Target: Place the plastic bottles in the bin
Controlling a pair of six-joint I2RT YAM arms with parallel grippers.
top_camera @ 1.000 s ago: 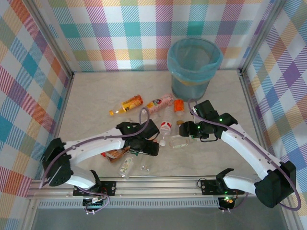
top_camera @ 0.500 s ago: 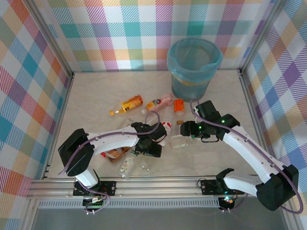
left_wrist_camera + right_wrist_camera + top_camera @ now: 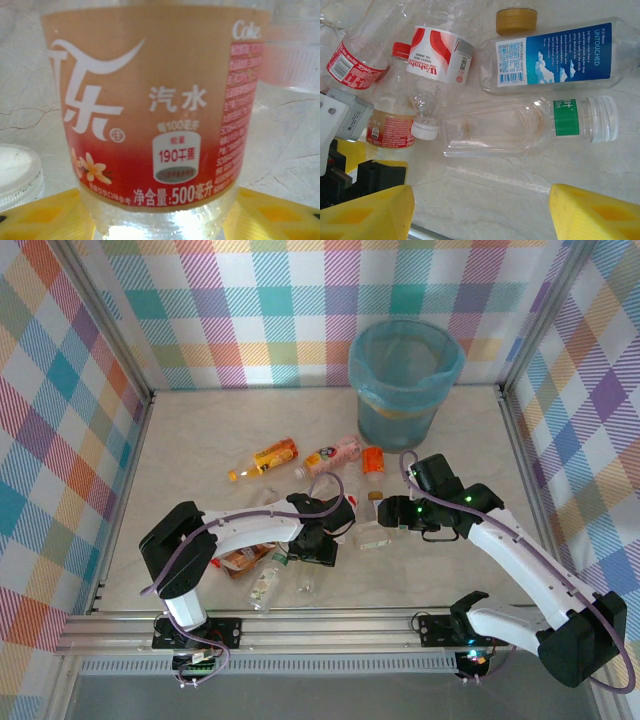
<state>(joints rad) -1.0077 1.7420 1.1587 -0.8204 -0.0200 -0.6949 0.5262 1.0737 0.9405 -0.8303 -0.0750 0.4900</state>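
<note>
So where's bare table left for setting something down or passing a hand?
Bare table lies between the left wall and the orange-labelled bottle, and right of the bin. The centre, around the bottle cluster, is crowded.

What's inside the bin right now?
The bin holds a light blue bag, folded over its rim. No bottle is visible in the part of the inside that shows. The near wall covers the lower front of the inside.

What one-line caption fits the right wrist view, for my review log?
Open right gripper hovers over a clear green-banded bottle, with a blue-labelled water bottle and a red-and-white Wahaha bottle lying beyond.
</note>
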